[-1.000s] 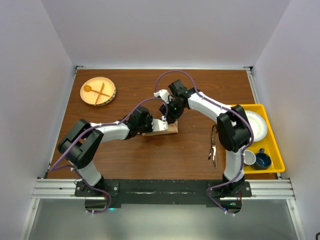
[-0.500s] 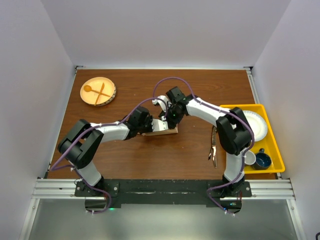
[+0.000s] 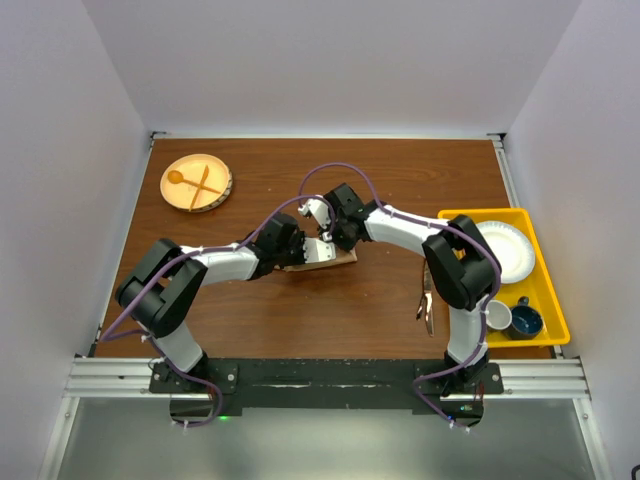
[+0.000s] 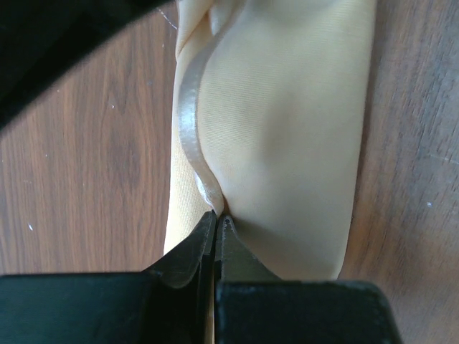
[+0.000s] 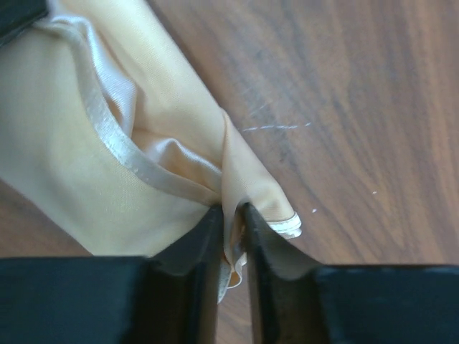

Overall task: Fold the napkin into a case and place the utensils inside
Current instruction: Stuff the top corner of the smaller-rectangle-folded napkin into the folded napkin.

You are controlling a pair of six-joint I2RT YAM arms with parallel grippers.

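Nearest the arm bases, the dark utensils (image 3: 426,303) lie on the brown table (image 3: 300,315) beside the right arm's elbow, just left of a yellow tray (image 3: 548,290) and well apart from the cloth. The tray holds a blue cup (image 3: 526,322) and a white cup (image 3: 497,317) at its near end and a white plate (image 3: 507,250) further back. Toward the middle of the table the peach napkin (image 3: 330,257) lies folded into a narrow band, and both arms meet over it. The left gripper (image 4: 217,221) has its fingers pressed fully together on the napkin's shiny hem, pulling that edge up into a small ridge while the rest of the cloth lies flat on the wood. The right gripper (image 5: 231,213) has its fingers drawn almost together, with only a thin fold at the napkin's corner pinched between them. At the far left corner a round wooden plate (image 3: 216,192) carries a pale wooden spoon (image 3: 180,180) and fork (image 3: 202,180), crossed over each other.
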